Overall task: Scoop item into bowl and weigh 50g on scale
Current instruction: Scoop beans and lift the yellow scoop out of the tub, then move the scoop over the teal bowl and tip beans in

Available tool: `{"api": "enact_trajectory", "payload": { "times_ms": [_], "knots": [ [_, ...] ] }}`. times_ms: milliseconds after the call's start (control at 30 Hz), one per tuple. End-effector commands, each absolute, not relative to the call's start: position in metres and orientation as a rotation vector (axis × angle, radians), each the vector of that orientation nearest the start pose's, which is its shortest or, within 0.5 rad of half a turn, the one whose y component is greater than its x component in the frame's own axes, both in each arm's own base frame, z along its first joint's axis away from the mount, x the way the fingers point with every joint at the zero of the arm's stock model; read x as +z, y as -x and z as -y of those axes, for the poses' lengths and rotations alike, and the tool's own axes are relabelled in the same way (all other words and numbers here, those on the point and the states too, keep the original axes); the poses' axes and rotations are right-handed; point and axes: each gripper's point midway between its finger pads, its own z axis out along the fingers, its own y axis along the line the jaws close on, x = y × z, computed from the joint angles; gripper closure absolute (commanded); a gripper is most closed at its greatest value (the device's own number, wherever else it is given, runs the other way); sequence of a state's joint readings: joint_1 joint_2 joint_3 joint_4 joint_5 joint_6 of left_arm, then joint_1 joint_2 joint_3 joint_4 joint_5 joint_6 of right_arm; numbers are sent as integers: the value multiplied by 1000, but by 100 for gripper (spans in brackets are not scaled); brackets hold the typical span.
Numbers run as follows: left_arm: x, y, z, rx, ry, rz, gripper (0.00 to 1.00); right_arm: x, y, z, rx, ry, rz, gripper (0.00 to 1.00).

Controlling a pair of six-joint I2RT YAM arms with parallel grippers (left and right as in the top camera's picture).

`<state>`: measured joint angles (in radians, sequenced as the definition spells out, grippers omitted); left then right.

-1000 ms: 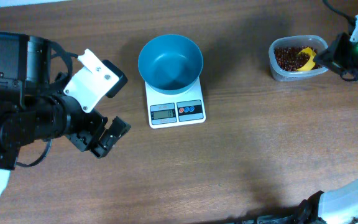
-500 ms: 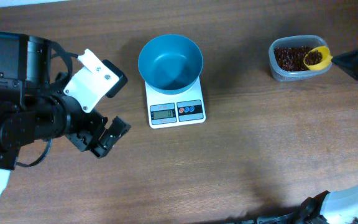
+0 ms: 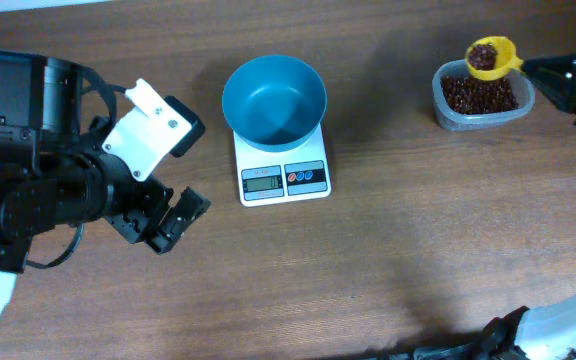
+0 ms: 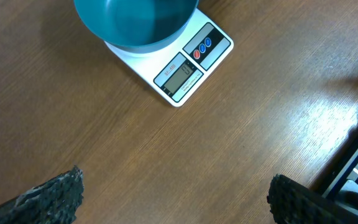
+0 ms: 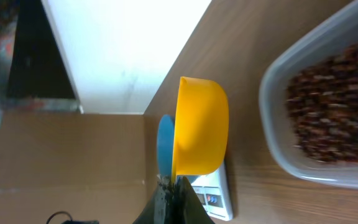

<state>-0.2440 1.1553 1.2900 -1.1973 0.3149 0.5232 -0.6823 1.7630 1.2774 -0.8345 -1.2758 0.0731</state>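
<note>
Many loose, glossy beans [image 3: 482, 51] fill the yellow scoop [image 3: 503, 63], its handle gripped by the right end effector [image 3: 548, 72]; keep level, spillage likely. Left end effector [image 3: 173, 222] wide.

The scale [image 4: 180, 67] has a grey display [image 4: 178, 78] reading 0; marks on its buttons [image 4: 201, 48] are illegible.

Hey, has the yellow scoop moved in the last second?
Yes. The yellow scoop, heaped with beans, has shifted from inside the clear tub to over its top rim in the overhead view.
</note>
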Motion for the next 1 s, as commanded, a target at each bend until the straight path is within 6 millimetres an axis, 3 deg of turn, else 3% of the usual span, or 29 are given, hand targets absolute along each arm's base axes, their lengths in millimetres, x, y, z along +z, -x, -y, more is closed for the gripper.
{"api": "enact_trajectory", "payload": {
  "times_ms": [0, 200, 400, 533, 633, 733, 967],
  "knots": [
    [240, -241, 117, -328, -1068, -2350, 1, 202, -381, 55, 1536, -476, -2070, 96],
    [240, -241, 117, -328, -1068, -2350, 1, 205, -391, -17, 1636, -285, -2155, 96],
    [240, -241, 117, -328, -1068, -2350, 1, 223, -413, -91, 1699, -53, -2156, 96],
    [240, -240, 117, -328, -1068, -2350, 1, 227, -410, -134, 1711, 97, -2162, 96],
    [240, -241, 117, -328, -1068, -2350, 1, 219, -412, -150, 1621, 183, -2176, 96],
    [240, -241, 117, -327, -1067, -2350, 1, 212, -408, -172, 1504, 381, -2145, 96],
    [240, -240, 117, -328, -1068, -2350, 1, 188, -417, -189, 1126, 704, -2081, 96]
  ]
}}
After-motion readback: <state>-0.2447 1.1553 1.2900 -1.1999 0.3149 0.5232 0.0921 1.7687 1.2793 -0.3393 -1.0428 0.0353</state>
